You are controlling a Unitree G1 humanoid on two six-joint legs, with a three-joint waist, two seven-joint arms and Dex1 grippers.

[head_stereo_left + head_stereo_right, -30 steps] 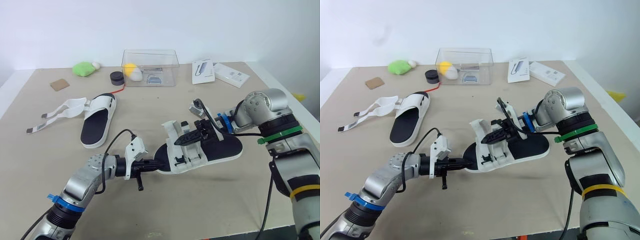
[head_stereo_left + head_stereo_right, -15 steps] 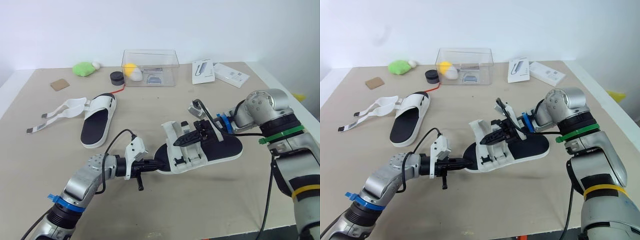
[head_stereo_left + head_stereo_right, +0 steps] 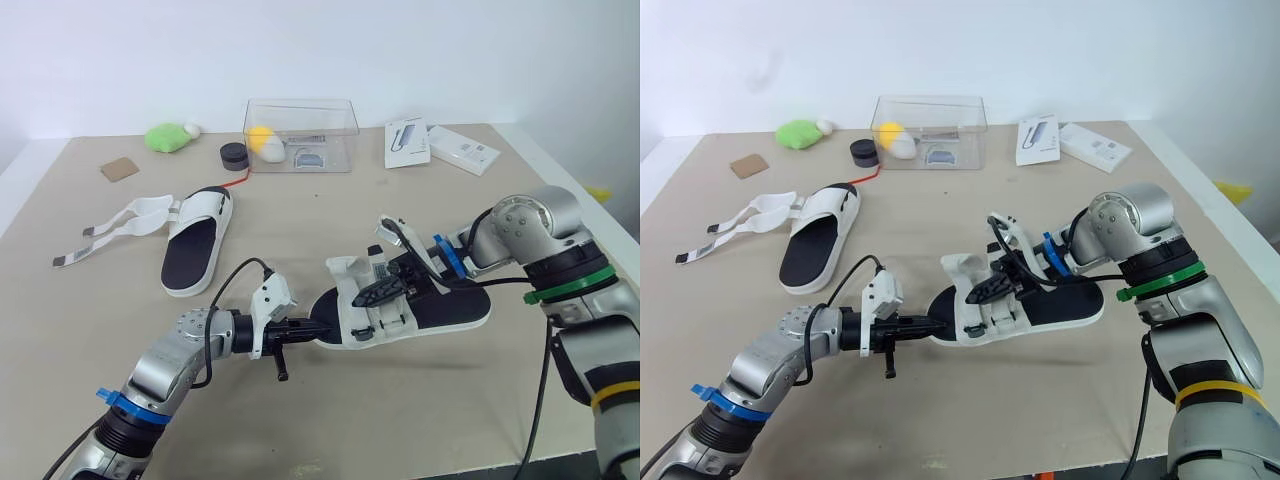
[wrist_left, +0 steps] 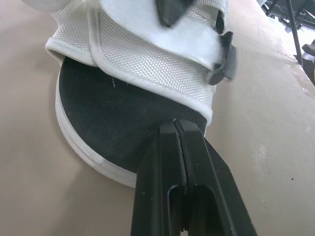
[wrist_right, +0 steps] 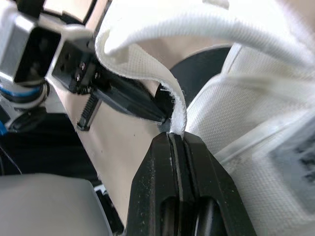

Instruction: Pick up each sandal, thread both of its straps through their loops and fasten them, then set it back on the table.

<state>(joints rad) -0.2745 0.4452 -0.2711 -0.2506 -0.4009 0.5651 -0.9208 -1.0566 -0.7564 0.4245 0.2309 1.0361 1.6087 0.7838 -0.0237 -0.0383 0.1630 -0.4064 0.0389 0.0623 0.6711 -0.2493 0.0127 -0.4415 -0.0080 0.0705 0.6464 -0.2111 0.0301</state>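
Note:
A sandal (image 3: 440, 308) with a black insole and white straps lies at the table's centre. My left gripper (image 3: 318, 332) is shut on the toe edge of its sole; the left wrist view shows the closed fingertips (image 4: 167, 132) pinching the black sole (image 4: 98, 123). My right gripper (image 3: 365, 298) reaches over the sandal from the right and is shut on a white strap (image 5: 147, 73), held low over the front of the sandal. A second sandal (image 3: 195, 240) lies flat at the left, its unfastened straps (image 3: 110, 225) spread out to the left.
At the back stand a clear plastic box (image 3: 300, 135), a black round object (image 3: 234, 155), a green plush (image 3: 165, 137) and a cardboard square (image 3: 118, 169). Two white boxes (image 3: 407, 142) (image 3: 462, 150) lie at the back right. The table's right edge runs close behind my right arm.
My right gripper has moved down and toward the near edge with the strap, folding it lower over the sandal. The sandal's heel shifted slightly right. The left gripper has stayed put.

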